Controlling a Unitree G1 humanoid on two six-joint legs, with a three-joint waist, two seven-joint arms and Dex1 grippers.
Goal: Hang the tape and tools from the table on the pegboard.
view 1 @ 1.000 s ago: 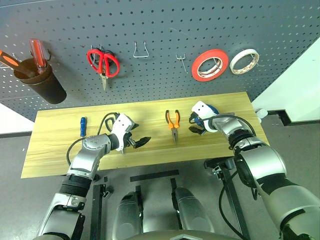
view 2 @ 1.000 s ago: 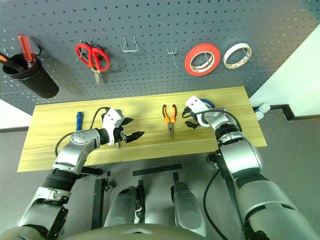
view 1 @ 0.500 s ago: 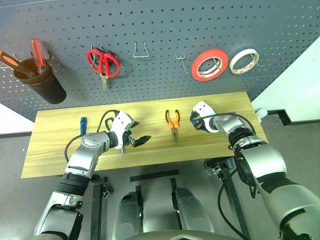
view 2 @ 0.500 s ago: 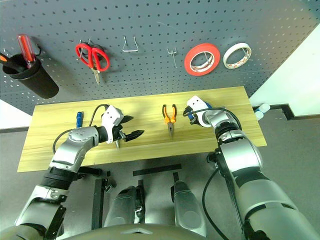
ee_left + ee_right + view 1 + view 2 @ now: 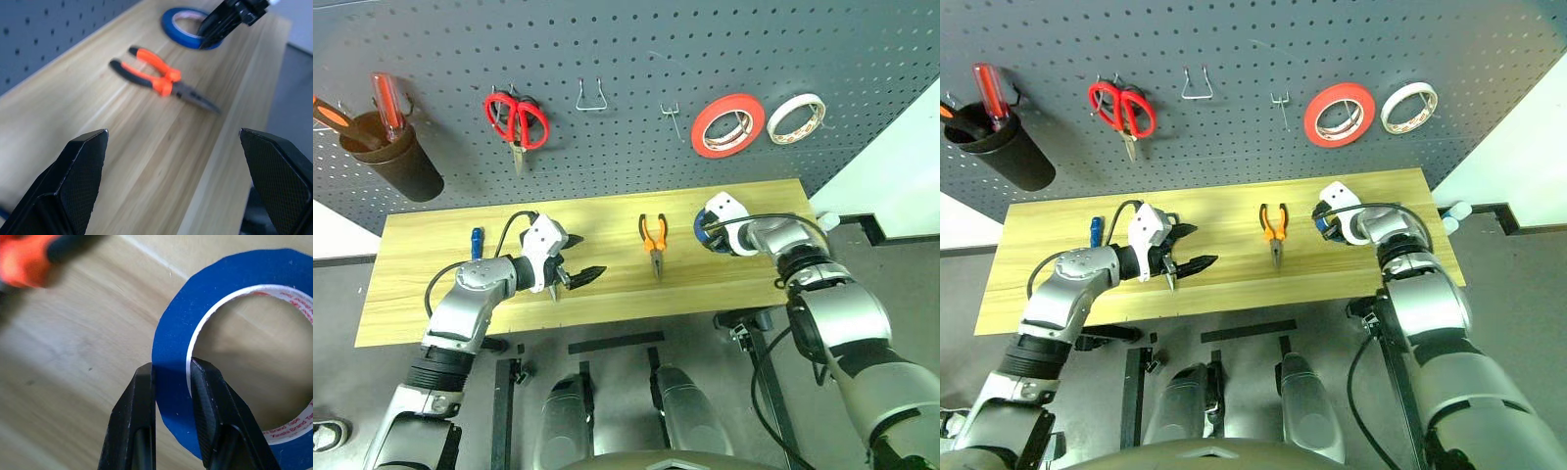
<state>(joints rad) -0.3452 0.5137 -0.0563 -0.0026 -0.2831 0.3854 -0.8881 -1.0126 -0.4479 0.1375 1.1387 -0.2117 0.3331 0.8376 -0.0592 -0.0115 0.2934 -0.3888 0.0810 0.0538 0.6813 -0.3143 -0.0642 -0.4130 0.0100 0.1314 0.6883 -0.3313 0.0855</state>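
The blue tape (image 5: 171, 333) is at the right end of the table (image 5: 431, 294). My right gripper (image 5: 171, 369) is shut on its rim, with one finger inside the white core and one outside. The roll is low over the wood, and I cannot tell whether it touches. The orange-and-black pliers (image 5: 653, 238) lie flat at the table's middle, also seen as pliers (image 5: 161, 81). A small blue screwdriver (image 5: 476, 243) lies at the left. My left gripper (image 5: 585, 257) hovers open between them, holding nothing. The pegboard (image 5: 636, 49) rises behind the table.
On the board hang red scissors (image 5: 517, 119), a red-orange roll (image 5: 727, 125) and a white roll (image 5: 796, 117). Two bare metal hooks (image 5: 591, 96) (image 5: 673, 119) are between them. A brown cup (image 5: 396, 162) with screwdrivers hangs at the far left.
My right gripper has shut on the blue tape's rim. The left hand has risen a little, with its gripper open throughout.
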